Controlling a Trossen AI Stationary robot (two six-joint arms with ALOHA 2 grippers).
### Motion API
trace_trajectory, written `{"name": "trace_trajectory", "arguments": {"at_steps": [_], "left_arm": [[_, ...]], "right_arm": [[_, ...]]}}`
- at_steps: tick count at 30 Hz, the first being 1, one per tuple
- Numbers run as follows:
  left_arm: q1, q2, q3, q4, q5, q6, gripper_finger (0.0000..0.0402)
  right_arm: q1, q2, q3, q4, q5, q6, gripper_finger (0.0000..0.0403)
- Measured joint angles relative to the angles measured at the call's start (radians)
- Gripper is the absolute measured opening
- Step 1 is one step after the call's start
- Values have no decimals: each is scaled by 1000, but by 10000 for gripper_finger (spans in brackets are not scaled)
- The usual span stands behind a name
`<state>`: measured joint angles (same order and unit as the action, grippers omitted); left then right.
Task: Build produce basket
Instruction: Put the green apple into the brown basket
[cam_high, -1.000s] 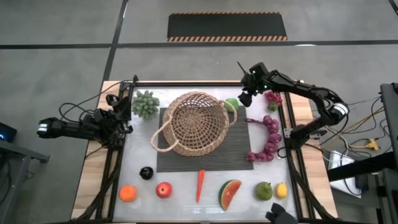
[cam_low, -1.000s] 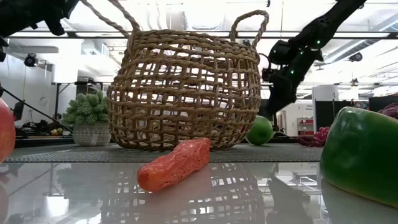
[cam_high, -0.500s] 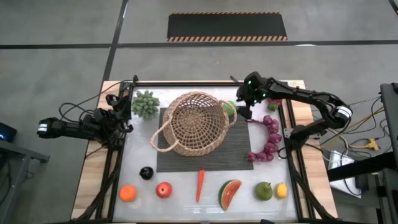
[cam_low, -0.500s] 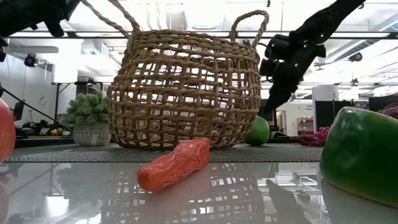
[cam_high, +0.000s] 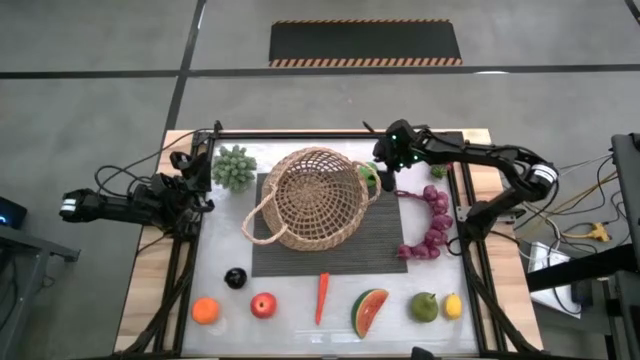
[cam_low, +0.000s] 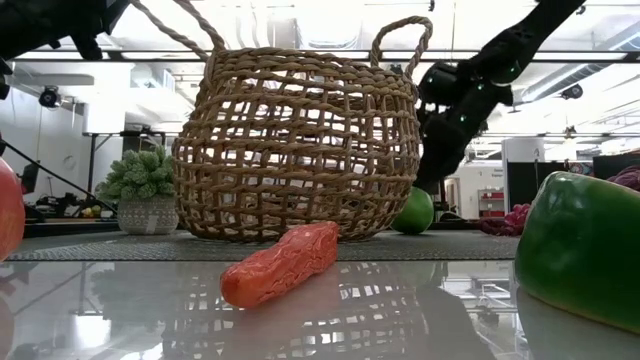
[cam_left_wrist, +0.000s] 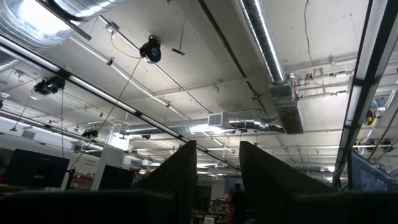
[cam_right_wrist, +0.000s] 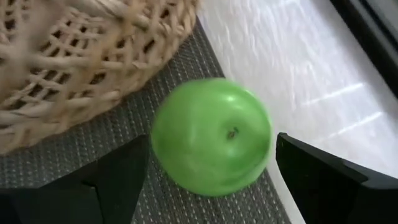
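The tan wicker basket (cam_high: 315, 197) stands on a dark ribbed mat (cam_high: 385, 245). A green apple (cam_right_wrist: 211, 137) rests on the mat beside the basket's far right wall, also seen in the high view (cam_high: 366, 172) and the low view (cam_low: 416, 210). My right gripper (cam_right_wrist: 212, 142) is open and slants down over it, one finger on either side, apart from the apple; it shows from above (cam_high: 383, 176) and from the side (cam_low: 432, 168). My left gripper (cam_left_wrist: 217, 186) waits at the table's left edge (cam_high: 196, 182), pointing up, with nothing in the narrow gap between its fingers.
Red onions (cam_high: 432, 222) lie right of the mat, a purple bunch (cam_high: 438, 155) at the far right. A small potted plant (cam_high: 233, 165) stands far left. Along the near edge: plum (cam_high: 235, 278), orange (cam_high: 205, 311), red apple (cam_high: 263, 305), carrot (cam_high: 322, 297), watermelon slice (cam_high: 369, 311), pear (cam_high: 424, 306), lemon (cam_high: 452, 306).
My right gripper has gone toward the table's left and near edges and down, to just over the green apple beside the basket. The apple and the basket have stayed put.
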<state>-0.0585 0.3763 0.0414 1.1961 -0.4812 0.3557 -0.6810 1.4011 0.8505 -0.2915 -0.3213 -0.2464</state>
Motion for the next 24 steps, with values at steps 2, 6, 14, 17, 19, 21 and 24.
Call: {"name": "trace_trajectory", "arguments": {"at_steps": [2, 6, 14, 17, 19, 21, 24], "left_arm": [[0, 0, 0, 0, 0, 0, 105], [0, 0, 0, 0, 0, 0, 105], [0, 0, 0, 0, 0, 0, 105], [0, 0, 0, 0, 0, 0, 105], [0, 0, 0, 0, -1, 0, 105], [0, 0, 0, 0, -1, 0, 105], [0, 0, 0, 0, -2, 0, 105]], "right_arm": [[0, 24, 0, 17, 0, 17, 329], [0, 65, 2, 30, -6, 27, 329], [0, 97, 3, 52, -30, 40, 325], [0, 97, 3, 50, -31, 41, 307], [0, 97, 3, 49, -30, 41, 286], [0, 97, 2, 48, -29, 41, 264], [0, 93, 2, 47, -27, 45, 243]]}}
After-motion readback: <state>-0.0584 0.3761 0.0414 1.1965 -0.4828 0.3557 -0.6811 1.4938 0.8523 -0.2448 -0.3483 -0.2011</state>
